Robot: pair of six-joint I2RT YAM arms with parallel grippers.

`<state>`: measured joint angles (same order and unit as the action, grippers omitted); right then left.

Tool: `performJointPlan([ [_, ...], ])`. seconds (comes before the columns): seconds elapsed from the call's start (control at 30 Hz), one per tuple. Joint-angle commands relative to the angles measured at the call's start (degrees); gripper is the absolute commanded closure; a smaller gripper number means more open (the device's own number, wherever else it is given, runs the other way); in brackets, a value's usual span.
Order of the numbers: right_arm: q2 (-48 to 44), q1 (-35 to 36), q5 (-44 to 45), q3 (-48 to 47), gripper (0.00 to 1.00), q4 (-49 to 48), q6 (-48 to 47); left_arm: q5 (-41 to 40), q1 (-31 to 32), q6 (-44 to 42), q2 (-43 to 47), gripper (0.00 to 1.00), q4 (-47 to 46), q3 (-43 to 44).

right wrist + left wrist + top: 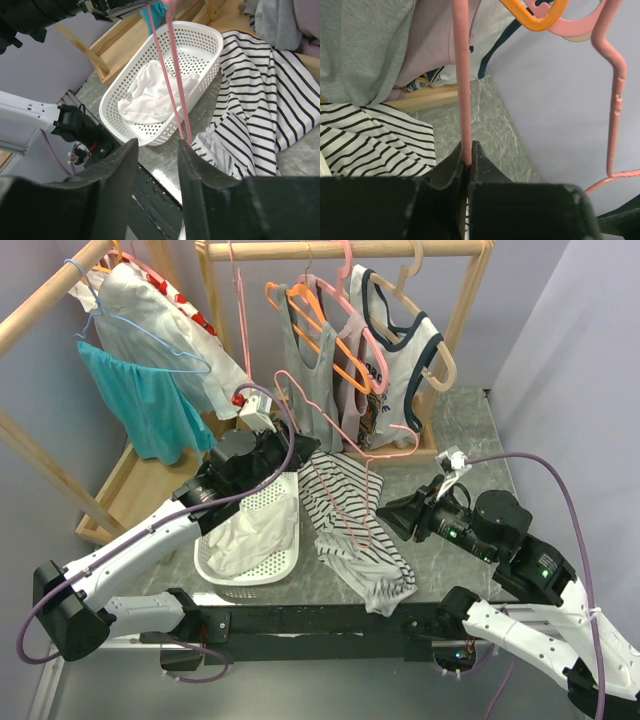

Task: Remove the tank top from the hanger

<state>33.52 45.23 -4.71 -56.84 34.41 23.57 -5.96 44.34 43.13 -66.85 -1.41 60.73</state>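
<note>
Because the black-and-white striped cotton tank top (352, 532) is thin, limp jersey, it will weigh next to nothing, sag and stretch wherever it is pulled, and slide easily along smooth wire. It lies crumpled on the grey marbled desk (455, 420), just beside the white perforated plastic basket (215, 565). The thin pink wire hanger (369, 490) slants down across it.

The hanger is the stiff part, though springy and slick. The left tool (467, 150) is clenched on one of its straight rods, as the left wrist view shows. The right tool (155, 150) is released, its jaws part open beside the hanger's low corner. Whether a strap is looped over that wire cannot be told.

The best place to take hold is probably a bunched fold or strap near that corner, pinched deep so the fabric does not slip free.

No brand or label is legible. A printed motif on a garment hanging behind is too small to read.
</note>
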Motion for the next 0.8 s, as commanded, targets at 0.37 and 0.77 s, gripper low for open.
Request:
performJointPlan([
  [0.37,-1.0,-0.1,18.2,8.6,0.31,6.6,15.5,-3.5,-0.7,-7.9,4.1,0.99,4.7,6.5],
  [0.77,-1.5,0.0,-3.4,5.5,0.27,-9.7,4.4,0.6,-0.7,-6.3,3.6,0.99,7.6,4.8],
])
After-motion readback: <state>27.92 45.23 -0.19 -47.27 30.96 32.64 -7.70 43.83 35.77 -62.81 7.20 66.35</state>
